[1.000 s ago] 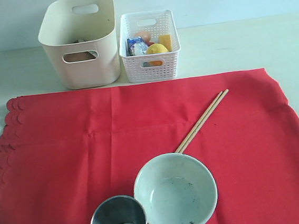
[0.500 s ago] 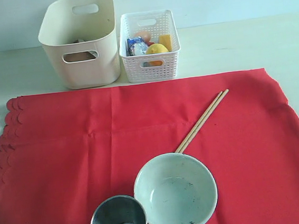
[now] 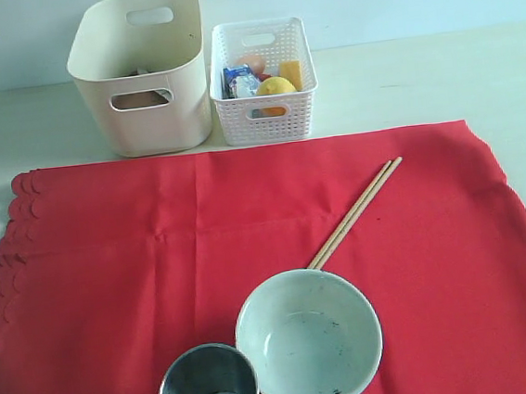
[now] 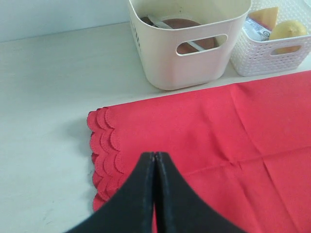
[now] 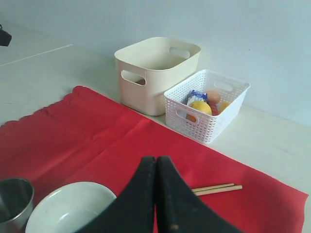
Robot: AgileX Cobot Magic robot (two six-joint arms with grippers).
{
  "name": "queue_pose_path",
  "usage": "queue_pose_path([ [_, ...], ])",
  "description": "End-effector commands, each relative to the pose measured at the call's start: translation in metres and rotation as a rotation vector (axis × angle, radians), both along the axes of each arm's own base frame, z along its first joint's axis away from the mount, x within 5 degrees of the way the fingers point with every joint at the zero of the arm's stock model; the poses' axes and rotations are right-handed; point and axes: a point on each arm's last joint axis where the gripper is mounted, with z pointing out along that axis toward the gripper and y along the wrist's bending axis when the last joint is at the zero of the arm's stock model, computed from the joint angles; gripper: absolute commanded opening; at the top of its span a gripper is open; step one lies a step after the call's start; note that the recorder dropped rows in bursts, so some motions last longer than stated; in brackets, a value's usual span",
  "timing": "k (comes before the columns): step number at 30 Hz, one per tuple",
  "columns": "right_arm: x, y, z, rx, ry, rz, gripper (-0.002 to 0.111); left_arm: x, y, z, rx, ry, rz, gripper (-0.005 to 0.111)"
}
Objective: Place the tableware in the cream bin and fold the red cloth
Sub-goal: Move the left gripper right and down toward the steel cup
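The red cloth (image 3: 247, 226) lies spread flat, its scalloped edge (image 4: 102, 145) at the left. On it stand a pale green bowl (image 3: 308, 338), a steel cup (image 3: 207, 389) and a pair of wooden chopsticks (image 3: 356, 211). The cream bin (image 3: 144, 73) stands behind the cloth; a brown plate (image 4: 182, 26) and a steel utensil lie inside it. My left gripper (image 4: 154, 155) is shut and empty off to the left of the scalloped edge. My right gripper (image 5: 156, 159) is shut and empty above the cloth, near the bowl (image 5: 70, 206) and chopsticks (image 5: 216, 188). Neither gripper shows in the exterior view.
A white perforated basket (image 3: 264, 80) beside the cream bin holds a lemon (image 3: 276, 89), cheese, an egg and a carton. Bare pale tabletop (image 3: 419, 79) surrounds the cloth on the left, right and behind.
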Motion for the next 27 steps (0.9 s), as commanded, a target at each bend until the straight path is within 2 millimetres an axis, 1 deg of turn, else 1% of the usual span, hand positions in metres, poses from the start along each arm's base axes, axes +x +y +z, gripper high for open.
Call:
queue_pose_path([
  [1, 0.002, -0.003, -0.005, 0.018, 0.010, -0.075, 0.000, 0.002, -0.002, 0.003, -0.017, -0.026, -0.007, 0.000],
  [6, 0.009, -0.009, -0.026, -0.002, 0.054, -0.221, 0.000, 0.004, -0.003, 0.001, -0.017, -0.020, -0.007, 0.000],
  [9, 0.012, -0.013, -0.035, -0.012, 0.077, -0.298, 0.000, 0.005, -0.003, 0.000, -0.020, -0.014, -0.006, 0.000],
  [14, 0.013, -0.020, -0.052, -0.022, 0.107, -0.409, 0.000, 0.009, -0.008, -0.005, -0.131, 0.041, 0.028, 0.000],
  [16, 0.012, -0.022, -0.058, -0.020, 0.107, -0.448, 0.000, 0.013, -0.011, -0.011, -0.160, 0.082, 0.042, 0.000],
  [19, 0.013, -0.025, -0.059, 0.007, 0.050, -0.495, 0.000, 0.018, -0.013, -0.022, -0.170, 0.158, 0.057, 0.000],
  [24, 0.013, -0.029, -0.067, 0.014, 0.036, -0.562, 0.000, 0.021, -0.016, -0.038, -0.121, 0.296, 0.049, 0.000],
  [27, 0.012, -0.031, -0.072, 0.018, 0.027, -0.595, 0.000, 0.021, -0.020, -0.044, -0.100, 0.362, -0.001, 0.005],
])
